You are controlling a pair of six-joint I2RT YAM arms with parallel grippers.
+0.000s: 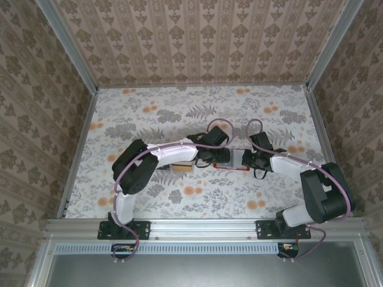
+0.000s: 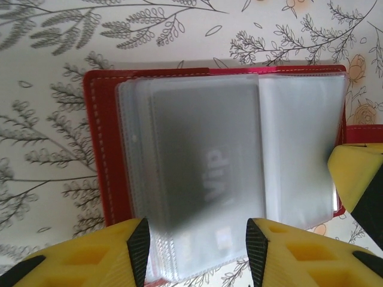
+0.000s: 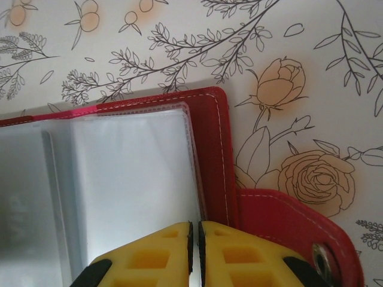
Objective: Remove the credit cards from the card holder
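Red card holder (image 2: 96,149) with white stitching; a seemingly grey card (image 2: 203,161) behind frosted sleeves (image 3: 137,179); grey-and-orange floral table (image 1: 149,107).

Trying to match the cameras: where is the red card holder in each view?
Top external: red stitched card holder with clear sleeves, mid-table.
Left wrist: holder across the centre, open.
Right wrist: holder at lower left, corner showing.
Shared landmark: floral-patterned table.

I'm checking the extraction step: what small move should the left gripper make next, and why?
Probably close the left gripper onto the dark grey card: its yellow fingers flank the card's clear plastic sleeve, while the shut right gripper sits at the edge of the red card holder.
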